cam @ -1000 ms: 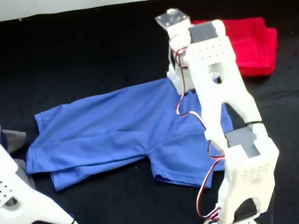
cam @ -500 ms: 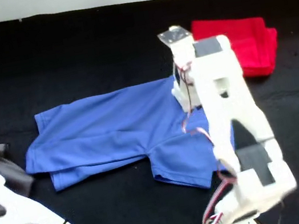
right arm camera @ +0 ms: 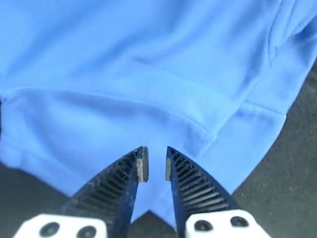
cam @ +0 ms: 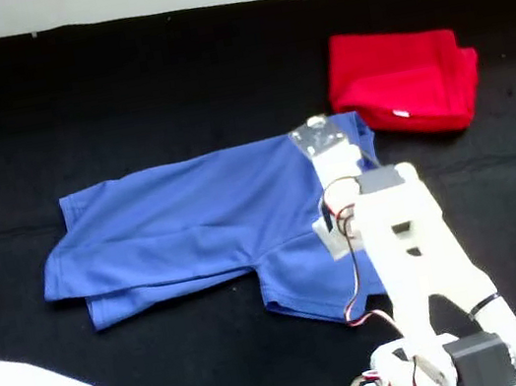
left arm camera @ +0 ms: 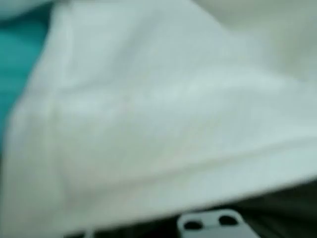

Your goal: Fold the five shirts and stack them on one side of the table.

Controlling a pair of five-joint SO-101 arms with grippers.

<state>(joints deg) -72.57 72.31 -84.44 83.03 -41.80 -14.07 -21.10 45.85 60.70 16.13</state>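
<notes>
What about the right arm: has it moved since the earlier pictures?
Yes. The right arm pulled back from the red shirt toward the near edge, over the blue shirt.

A spread-out shirt lies flat in the middle of the table. A folded shirt sits behind it on the right, just beside its far corner. The right pincer hangs over the spread-out shirt, near its front edge.

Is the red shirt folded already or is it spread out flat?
Folded. The red shirt lies as a compact rectangle, with stacked layers showing along its right edge.
</notes>
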